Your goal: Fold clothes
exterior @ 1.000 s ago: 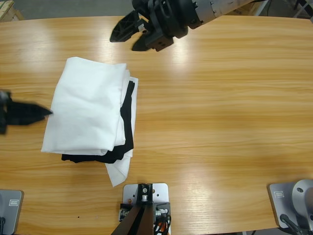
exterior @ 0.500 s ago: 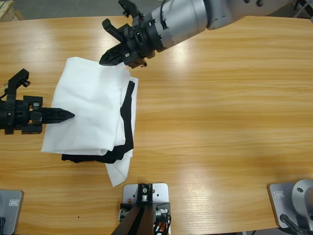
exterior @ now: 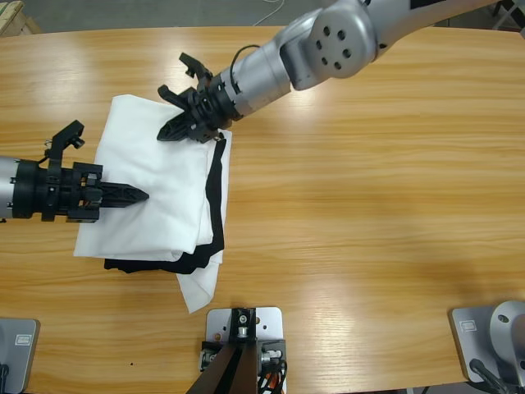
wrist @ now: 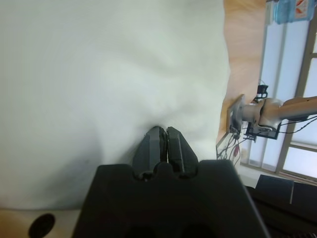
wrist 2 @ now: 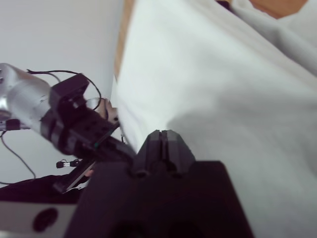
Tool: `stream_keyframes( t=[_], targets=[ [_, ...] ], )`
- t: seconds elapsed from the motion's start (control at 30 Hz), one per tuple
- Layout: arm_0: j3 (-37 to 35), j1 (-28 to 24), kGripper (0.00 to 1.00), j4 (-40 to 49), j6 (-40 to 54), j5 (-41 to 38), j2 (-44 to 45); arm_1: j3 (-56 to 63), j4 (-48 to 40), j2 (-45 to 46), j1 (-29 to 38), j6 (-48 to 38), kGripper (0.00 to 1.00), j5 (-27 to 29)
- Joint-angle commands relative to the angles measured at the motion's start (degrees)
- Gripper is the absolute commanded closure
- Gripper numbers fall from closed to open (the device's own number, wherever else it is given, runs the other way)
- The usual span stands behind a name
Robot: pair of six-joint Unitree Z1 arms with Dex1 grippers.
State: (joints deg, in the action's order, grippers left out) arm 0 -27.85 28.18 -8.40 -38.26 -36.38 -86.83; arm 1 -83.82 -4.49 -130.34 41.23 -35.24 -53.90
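The white T-shirt (exterior: 152,185) lies folded on the counter (exterior: 369,205), stacked over a black garment (exterior: 215,205); it looks light, soft and limp, so it will sag unless taken by an edge or corner fold. The left gripper (exterior: 135,195), jaws pressed together, pokes into the shirt's left half; the right gripper (exterior: 174,130), likewise closed, touches its upper middle. Half a second earlier both sat nearer the shirt's edges; they have since moved inward.
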Motion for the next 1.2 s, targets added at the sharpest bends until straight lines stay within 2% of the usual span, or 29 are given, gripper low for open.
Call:
stream_keyframes(
  t=[0.03,0.33,0.47,0.6,0.77,0.87,1.0,1.1,1.2],
  targets=[
    [3.12,0.82,1.000,-1.86,-0.50,-0.80,-3.52,0.41,-4.13,-8.09,-2.82,0.56,1.000,-0.95],
    [10.10,0.82,1.000,-7.28,0.11,-1.50,-5.41,0.76,-4.02,-8.81,-3.61,0.97,1.000,-0.95],
    [12.12,0.87,1.000,-7.68,-0.01,-2.42,-3.21,1.13,-3.51,-9.40,-3.61,1.09,1.000,-0.95],
    [13.97,1.54,1.000,-7.57,-2.89,-2.91,4.05,1.47,-3.44,-9.49,-3.65,1.51,1.000,-0.95],
    [13.84,1.91,1.000,-5.27,-9.73,-2.65,19.43,1.39,-3.26,-7.94,-3.87,2.30,1.000,-0.81],
    [12.60,-0.23,1.000,-5.04,-12.72,-2.65,24.79,1.64,-3.21,-2.51,-3.91,2.74,1.000,0.53],
    [9.70,-2.80,1.000,-3.64,-13.69,-2.63,27.18,4.89,-3.42,10.42,-3.86,3.13,1.000,4.41],
    [7.20,-4.52,1.000,-3.20,-13.44,-1.82,23.51,7.46,-0.75,17.09,-2.89,4.25,1.000,3.82],
    [4.21,-9.27,1.000,-4.39,-7.43,-0.31,14.49,14.16,-0.68,19.71,0.45,5.24,1.000,3.76]
  ],
)
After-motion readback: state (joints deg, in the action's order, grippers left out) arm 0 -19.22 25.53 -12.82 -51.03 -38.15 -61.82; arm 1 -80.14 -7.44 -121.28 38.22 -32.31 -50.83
